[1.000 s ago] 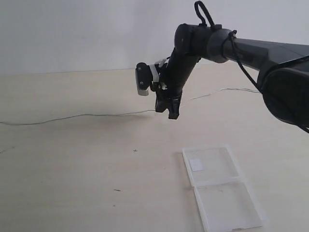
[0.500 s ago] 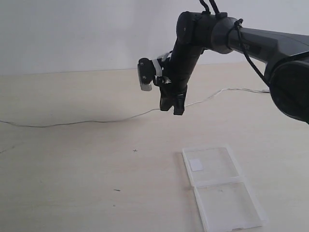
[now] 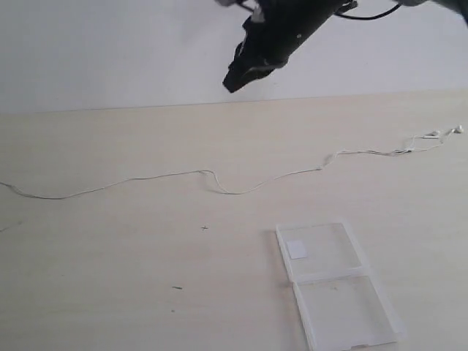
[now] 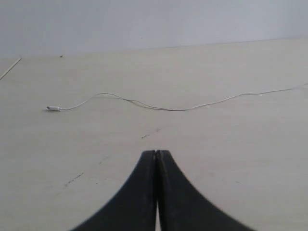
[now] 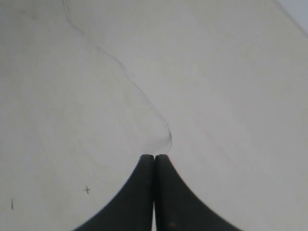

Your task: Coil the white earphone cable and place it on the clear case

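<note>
Holding nothing, our left end effector and right end effector sit closed; sticker on the clear case is plain white.

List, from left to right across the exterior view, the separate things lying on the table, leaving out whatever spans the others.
Small cross mark → clear case → earbuds of the white earphone cable.
</note>
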